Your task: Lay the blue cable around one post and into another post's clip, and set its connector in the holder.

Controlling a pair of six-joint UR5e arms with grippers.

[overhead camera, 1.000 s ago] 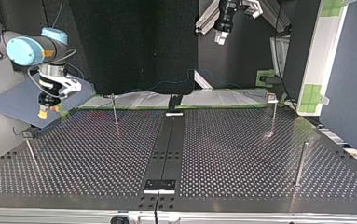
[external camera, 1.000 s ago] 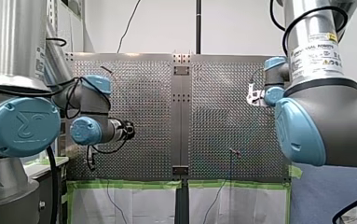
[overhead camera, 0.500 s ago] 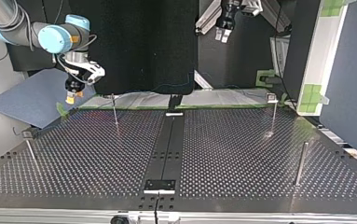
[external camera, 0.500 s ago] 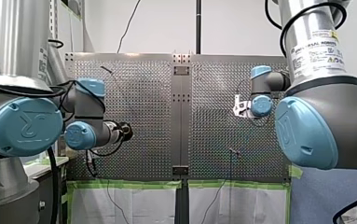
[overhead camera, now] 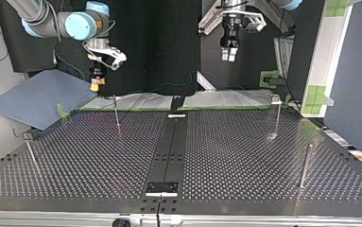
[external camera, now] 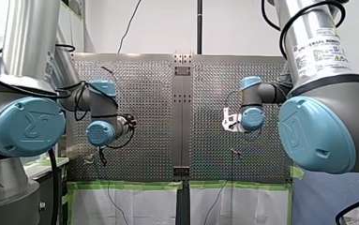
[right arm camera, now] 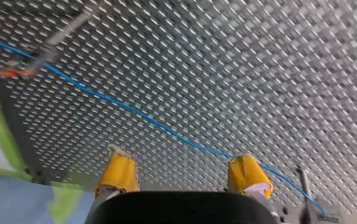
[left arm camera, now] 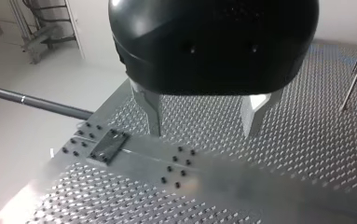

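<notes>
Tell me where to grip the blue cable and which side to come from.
Probably the straight free stretch of the blue cable ahead of my right gripper, taken from above, open yellow pads astride it. It seems to hang clear of the perforated table, so all its sides are reachable.

Beyond my left hand [left arm camera: 204, 133], past the desk's [left arm camera: 306, 140] edge, a white wall [left arm camera: 97, 42] stands behind a dark pole [left arm camera: 36, 101] and a grey metal frame [left arm camera: 41, 28].

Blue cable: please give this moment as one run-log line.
left gripper jaws open, empty | right gripper jaws open, empty | blue cable ungrasped, ahead of right jaws
</notes>
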